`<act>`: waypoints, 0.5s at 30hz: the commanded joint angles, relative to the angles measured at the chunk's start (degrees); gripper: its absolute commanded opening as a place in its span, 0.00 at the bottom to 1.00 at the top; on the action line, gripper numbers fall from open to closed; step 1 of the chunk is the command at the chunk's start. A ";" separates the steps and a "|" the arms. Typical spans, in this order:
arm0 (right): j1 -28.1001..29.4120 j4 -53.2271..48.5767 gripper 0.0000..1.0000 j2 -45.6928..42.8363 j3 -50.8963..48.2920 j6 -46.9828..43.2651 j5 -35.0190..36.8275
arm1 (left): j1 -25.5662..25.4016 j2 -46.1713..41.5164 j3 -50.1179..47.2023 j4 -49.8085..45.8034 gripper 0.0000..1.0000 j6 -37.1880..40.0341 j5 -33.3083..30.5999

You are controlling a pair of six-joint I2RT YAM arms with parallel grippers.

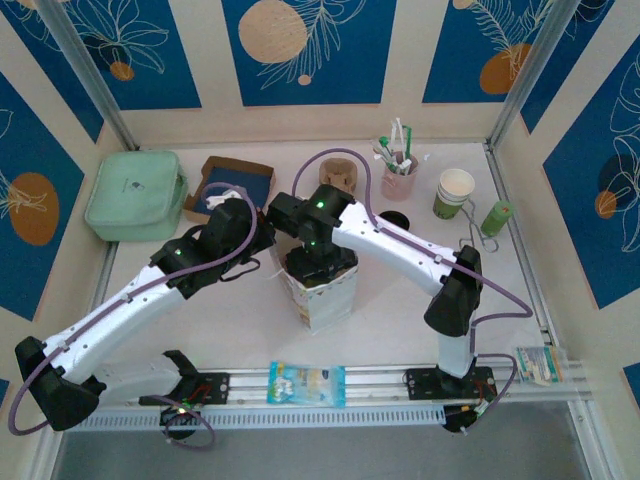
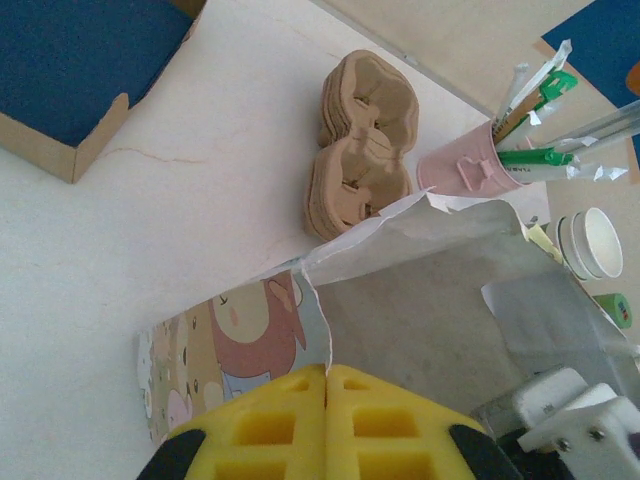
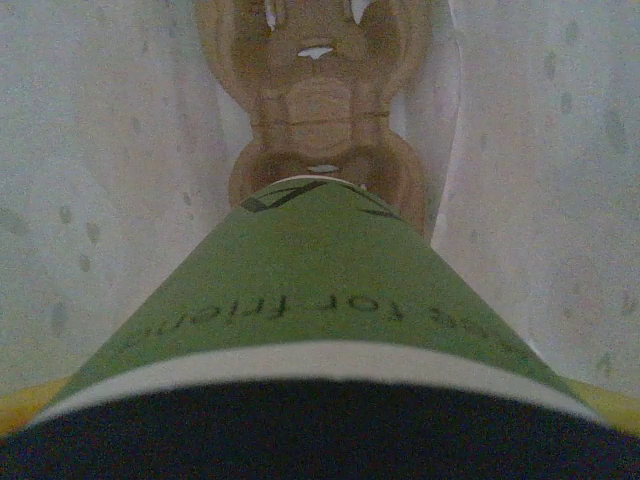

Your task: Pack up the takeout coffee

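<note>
Takeout coffee (image 3: 300, 290) sat clasped in right gripper (image 3: 315, 405), long axis running up-frame toward cup carrier (image 3: 315, 110) at top centre; left gripper (image 2: 326, 400) pinched paper bag (image 2: 420, 300) rim.

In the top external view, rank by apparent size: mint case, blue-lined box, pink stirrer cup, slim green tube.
1. mint case
2. blue-lined box, partly hidden
3. pink stirrer cup and slim green tube: too alike to rank

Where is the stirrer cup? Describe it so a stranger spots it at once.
Look along the table's far edge, right of centre. The pink cup stands left of a cream-and-green paper cup; it alone is pink and bristles with wrapped stirrers.
</note>
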 commanded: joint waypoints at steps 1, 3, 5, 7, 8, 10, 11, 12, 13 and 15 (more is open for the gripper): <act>0.43 0.54 0.21 -2.32 -1.22 0.30 -1.06 | -0.58 -0.71 0.47 -1.21 0.00 1.25 -0.21; 0.41 1.19 0.21 -2.60 -1.69 0.30 -0.97 | -0.64 -0.79 0.31 -1.06 0.00 1.35 -0.16; 0.33 1.57 0.21 -2.86 -2.09 0.22 -0.72 | -0.62 -0.79 0.17 -0.95 0.00 1.30 0.07; 0.24 1.95 0.21 -3.02 -2.47 0.06 -0.32 | -0.64 -0.82 0.05 -0.86 0.00 1.38 0.24; 0.23 2.31 0.21 -3.21 -2.87 -0.05 -0.15 | -0.63 -0.79 -0.02 -0.86 0.00 1.31 0.27; 0.10 3.01 0.21 -3.56 -3.85 -0.17 -0.29 | -0.64 -0.87 -0.20 -0.73 0.00 1.31 0.46; -0.03 3.26 0.21 -3.66 -4.37 -0.23 -0.40 | -0.64 -0.95 -0.31 -0.69 0.00 1.31 0.50; -0.17 3.50 0.21 -3.72 -4.88 -0.22 -0.54 | -0.64 -0.97 -0.41 -0.60 0.00 1.37 0.48; -0.23 3.75 0.22 -3.83 -5.35 -0.14 -0.68 | -0.62 -0.97 -0.44 -0.60 0.00 1.42 0.35; -0.38 4.35 0.22 -4.08 -6.47 -0.09 -0.99 | -0.60 -0.97 -0.49 -0.60 0.00 1.48 0.25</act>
